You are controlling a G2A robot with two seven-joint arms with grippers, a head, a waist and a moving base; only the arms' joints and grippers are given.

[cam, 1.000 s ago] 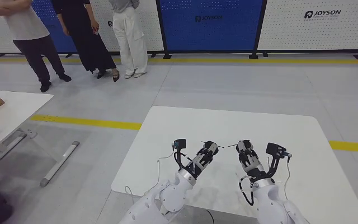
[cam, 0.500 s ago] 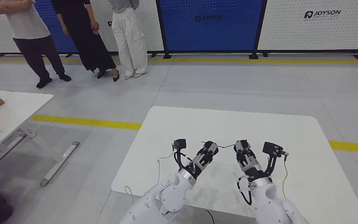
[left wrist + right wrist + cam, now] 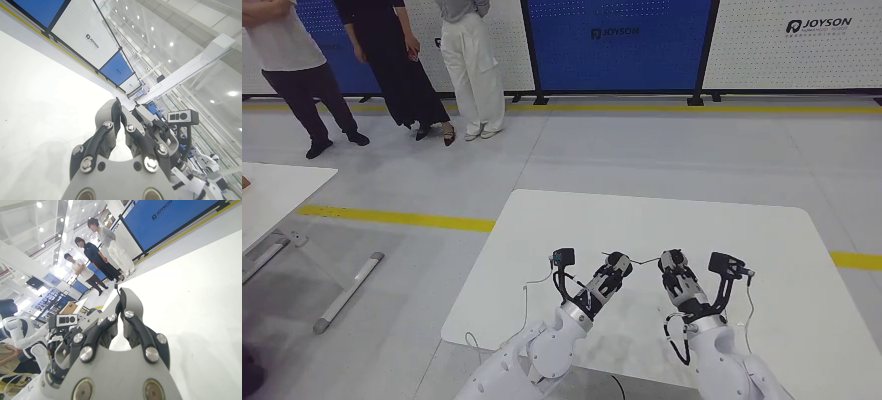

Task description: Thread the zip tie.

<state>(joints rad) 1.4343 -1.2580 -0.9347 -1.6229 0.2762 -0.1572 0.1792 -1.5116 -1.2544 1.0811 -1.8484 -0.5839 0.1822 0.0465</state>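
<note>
counter (image 3: 742,230) under both arms, by its near edge; left end effector (image 3: 616,264) and right end effector (image 3: 672,262) each clenched on a separate piece of zip tie (image 3: 116,287), the free ends meeting between them; no loop yet, i'd say threading the tail remains

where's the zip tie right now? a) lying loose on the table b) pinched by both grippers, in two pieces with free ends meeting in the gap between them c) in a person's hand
b: the zip tie shows as two thin black pieces, one from each gripper, meeting in the gap, with both grippers' fingers closed on it.
</note>
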